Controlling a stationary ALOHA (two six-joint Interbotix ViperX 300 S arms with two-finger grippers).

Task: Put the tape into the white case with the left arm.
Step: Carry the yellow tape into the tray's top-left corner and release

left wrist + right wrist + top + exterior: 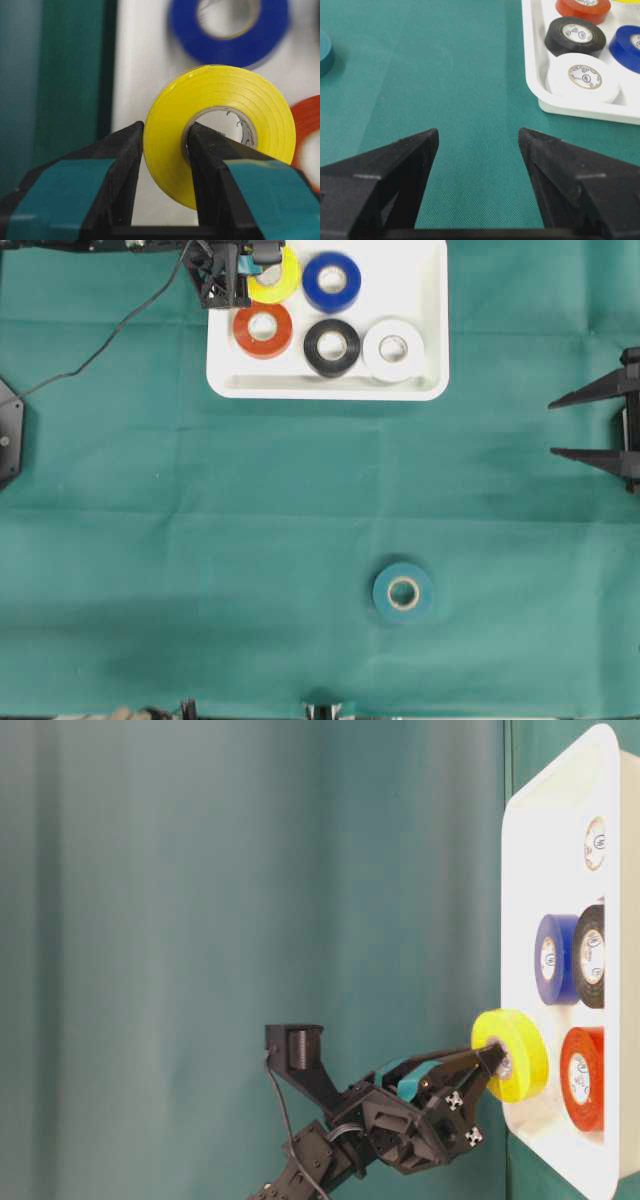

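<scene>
Left wrist view, yellow tape [220, 125] clamped btwn left pincer [165, 145], above white case [145, 60]

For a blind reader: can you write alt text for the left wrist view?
The left claw pinches a yellow tape roll, one finger inside its core, over the white case. A blue tape roll and a red one lie blurred behind.

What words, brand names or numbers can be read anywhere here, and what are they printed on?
No text here can be read.
White tape roll: a round printed mark on its core label, too small to read.
Black tape roll: the same kind of printed label, too blurred to read.
Yellow tape roll, held in the left tool: faint marks inside its core, unreadable.
White case: no print visible.
</scene>
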